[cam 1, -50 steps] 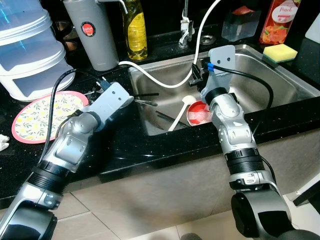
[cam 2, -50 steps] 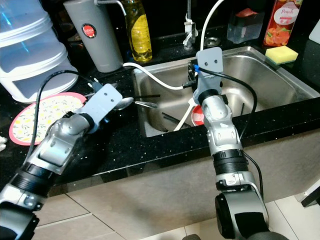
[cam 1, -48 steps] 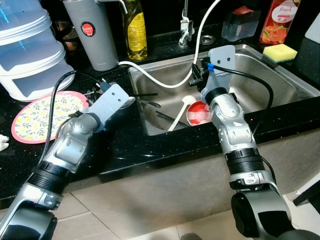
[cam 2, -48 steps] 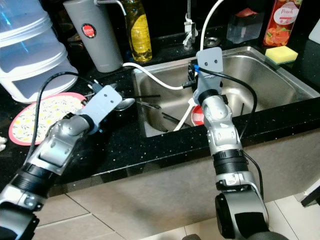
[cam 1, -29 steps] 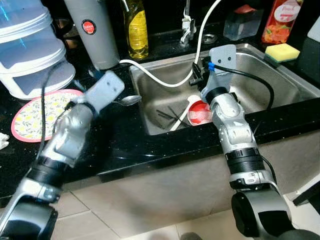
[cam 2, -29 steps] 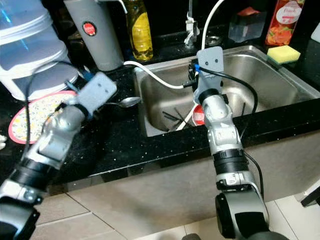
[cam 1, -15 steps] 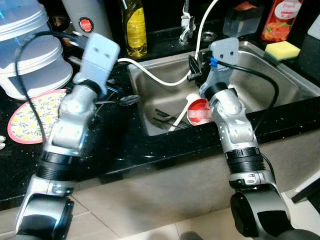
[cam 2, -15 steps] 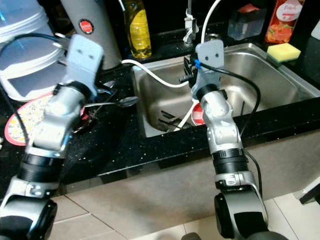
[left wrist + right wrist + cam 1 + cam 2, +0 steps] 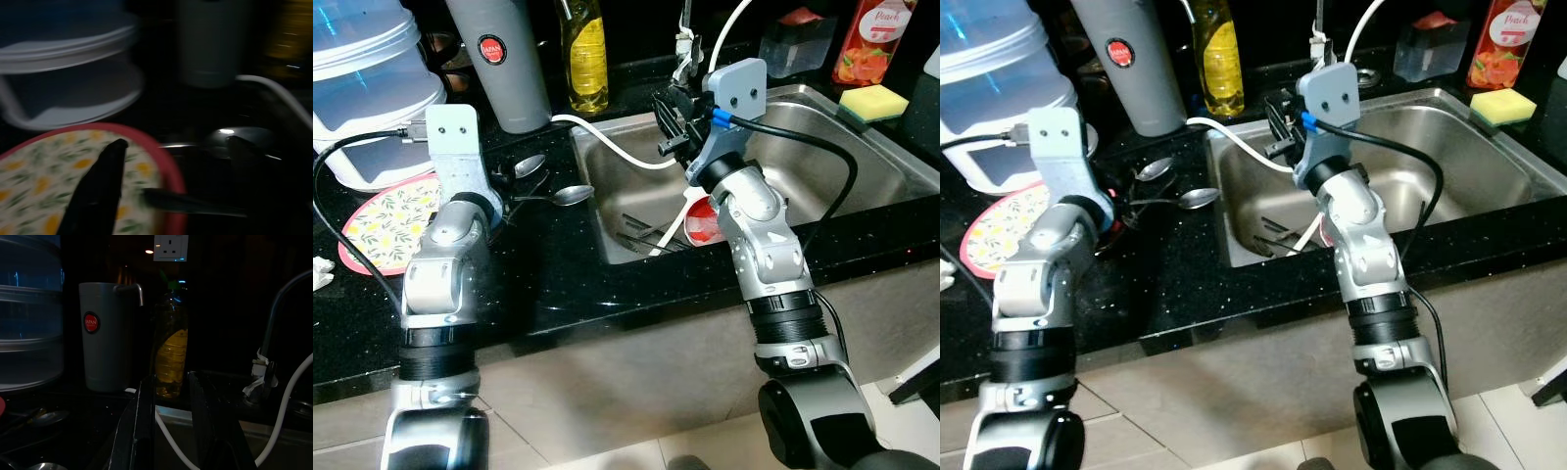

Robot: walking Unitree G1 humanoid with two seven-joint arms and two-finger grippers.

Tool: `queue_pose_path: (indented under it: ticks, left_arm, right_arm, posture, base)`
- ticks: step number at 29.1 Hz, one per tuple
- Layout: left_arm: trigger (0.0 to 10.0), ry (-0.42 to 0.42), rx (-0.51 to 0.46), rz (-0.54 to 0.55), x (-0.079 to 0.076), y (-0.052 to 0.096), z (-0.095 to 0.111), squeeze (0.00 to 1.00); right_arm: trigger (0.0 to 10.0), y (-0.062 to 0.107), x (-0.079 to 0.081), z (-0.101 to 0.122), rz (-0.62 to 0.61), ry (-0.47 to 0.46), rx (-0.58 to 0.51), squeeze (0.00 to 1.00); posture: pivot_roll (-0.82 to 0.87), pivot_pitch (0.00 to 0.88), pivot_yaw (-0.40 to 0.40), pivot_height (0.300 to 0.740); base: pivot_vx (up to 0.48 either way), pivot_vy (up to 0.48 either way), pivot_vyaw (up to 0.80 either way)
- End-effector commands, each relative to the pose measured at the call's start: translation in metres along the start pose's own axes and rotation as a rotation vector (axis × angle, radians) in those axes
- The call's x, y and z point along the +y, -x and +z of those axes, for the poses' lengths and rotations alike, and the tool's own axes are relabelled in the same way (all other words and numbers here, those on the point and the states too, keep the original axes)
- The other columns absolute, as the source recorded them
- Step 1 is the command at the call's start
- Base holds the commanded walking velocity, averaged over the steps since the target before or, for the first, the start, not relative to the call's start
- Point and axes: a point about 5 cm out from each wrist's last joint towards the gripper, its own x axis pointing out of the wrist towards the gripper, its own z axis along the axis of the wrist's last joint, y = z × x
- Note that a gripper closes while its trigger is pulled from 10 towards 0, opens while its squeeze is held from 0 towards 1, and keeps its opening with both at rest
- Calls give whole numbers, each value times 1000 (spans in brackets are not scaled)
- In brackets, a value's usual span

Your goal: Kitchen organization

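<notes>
Two polished metal spoons (image 9: 548, 181) lie on the speckled black counter (image 9: 558, 284), at 9 o'clock of the steel sink (image 9: 822, 157). Left gripper (image 9: 166, 191) hovers over them, fingers spread. Right gripper (image 9: 168, 426), empty, parted, above the sink.

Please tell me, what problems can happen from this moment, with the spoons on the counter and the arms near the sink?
1. The two spoons lie close to the sink edge; a sweep of the left gripper beside them could push one in.
2. The right gripper hangs near the white hose, which crosses the sink rim; it might snag it.
3. The floral plate sits just by the left arm and could be bumped.
</notes>
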Motion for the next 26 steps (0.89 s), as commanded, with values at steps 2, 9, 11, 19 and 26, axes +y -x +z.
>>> queue_pose_path:
  ticks: [2,9,11,19,26]
  left_arm:
    - [10000,29,10,132,19,0,-3,1000]
    - [10000,386,162,164,32,-16,-11,0]
    - [10000,409,184,143,31,-18,-13,0]
    - [10000,632,320,-60,10,-32,-19,0]
    - [627,713,372,-145,-3,-33,-21,0]
  right_arm:
    - [10000,1,5,-5,16,-10,24,0]
    - [10000,0,6,-6,22,-11,31,0]
    - [10000,0,6,-6,21,-11,30,0]
    - [10000,0,3,-4,10,-3,26,0]
    - [10000,1,1,-4,5,1,27,0]
  posture:
    - [-96,0,65,740]
    - [-99,0,67,740]
    - [-102,0,68,740]
    - [-116,0,71,740]
    - [-125,0,71,740]
  base:
    - [0,0,0]
    - [0,0,0]
    - [0,0,0]
    - [0,0,0]
    - [0,0,0]
